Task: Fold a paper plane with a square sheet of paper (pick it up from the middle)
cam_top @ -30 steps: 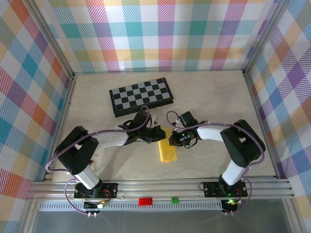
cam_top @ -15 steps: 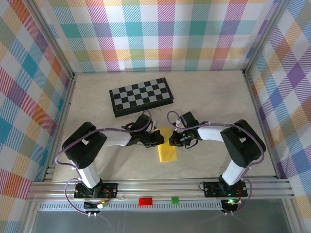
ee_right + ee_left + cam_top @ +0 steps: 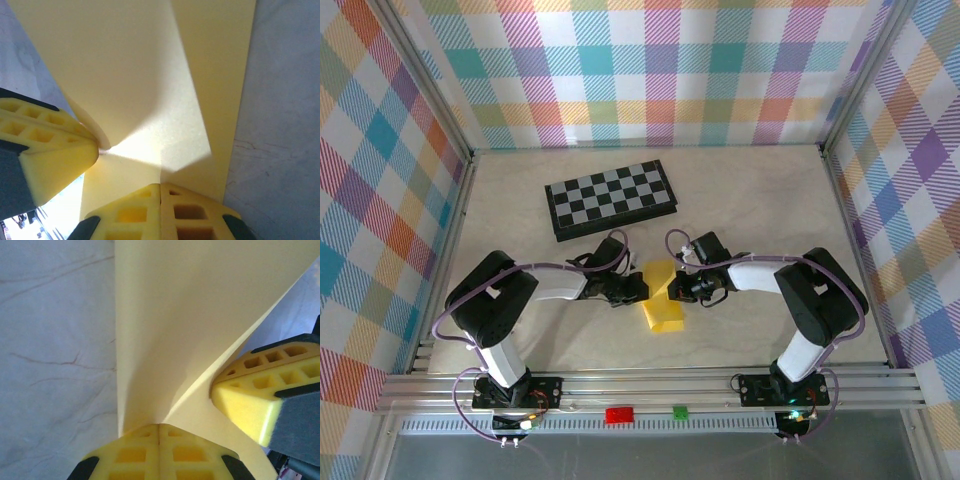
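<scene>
Yellow sheet of paper (image 3: 664,312) sits at about 6 o'clock from the middle of the table (image 3: 760,200) and at 5 o'clock from the chessboard (image 3: 611,198), well apart from it. The sheet is already folded into a narrow strip (long axis running 12 to 6 in the top view). Its far part is tented up between the two grippers and its near end is lower; can't tell if that end touches the table. Left gripper (image 3: 638,287) is on the paper's 9 o'clock edge, right gripper (image 3: 677,289) on the 3 o'clock edge, the two facing each other and near one another. In the left wrist view the left gripper's yellow pads (image 3: 130,456) are pressed together with the paper's edge pinched between them, a crease running up from the pinch, and the right gripper's finger shows at 4 o'clock touching the paper. The right wrist view is the same: pads (image 3: 187,212) closed flat on the paper's edge, the left gripper's finger at 8 o'clock against the sheet. Chessboard lies flat and closed at 11 o'clock of the grippers.
</scene>
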Controlling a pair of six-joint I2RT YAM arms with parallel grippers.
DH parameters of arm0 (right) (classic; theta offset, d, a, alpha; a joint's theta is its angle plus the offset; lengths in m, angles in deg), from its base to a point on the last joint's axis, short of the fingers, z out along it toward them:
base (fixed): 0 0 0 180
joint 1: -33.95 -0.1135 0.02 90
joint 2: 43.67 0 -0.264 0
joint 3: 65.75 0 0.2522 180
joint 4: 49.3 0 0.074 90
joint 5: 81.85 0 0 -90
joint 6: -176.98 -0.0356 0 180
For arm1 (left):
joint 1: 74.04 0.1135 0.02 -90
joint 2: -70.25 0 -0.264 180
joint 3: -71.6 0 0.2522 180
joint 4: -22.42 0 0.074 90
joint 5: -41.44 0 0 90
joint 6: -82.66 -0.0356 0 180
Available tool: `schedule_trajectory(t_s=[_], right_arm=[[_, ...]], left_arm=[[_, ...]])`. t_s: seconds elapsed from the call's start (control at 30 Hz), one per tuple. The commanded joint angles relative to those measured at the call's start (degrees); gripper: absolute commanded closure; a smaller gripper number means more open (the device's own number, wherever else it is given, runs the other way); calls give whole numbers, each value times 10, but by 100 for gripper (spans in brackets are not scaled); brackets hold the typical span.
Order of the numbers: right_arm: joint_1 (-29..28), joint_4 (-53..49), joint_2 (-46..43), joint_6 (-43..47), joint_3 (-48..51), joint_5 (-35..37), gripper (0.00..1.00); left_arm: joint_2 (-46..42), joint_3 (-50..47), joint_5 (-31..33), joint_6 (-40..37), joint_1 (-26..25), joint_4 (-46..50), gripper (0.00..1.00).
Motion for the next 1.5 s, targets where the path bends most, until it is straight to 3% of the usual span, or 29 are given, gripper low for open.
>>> schedule_trajectory(t_s=[0.0,0.27,0.63,0.83,1.17,1.47], right_arm=[[2,-56,12,-2,29,57,100],[3,-51,11,-5,37,58,100],[3,-43,13,-8,43,59,100],[3,-43,16,-8,44,61,100],[3,-42,15,-10,42,61,100],[3,-43,17,-11,47,62,100]], left_arm=[[-5,40,-13,-13,5,18,100],[61,51,-25,-15,20,0,100],[79,41,-8,-50,56,18,100],[58,74,-39,-54,63,18,100],[66,59,-126,-18,59,-80,100],[135,83,-73,-50,70,-40,100]])
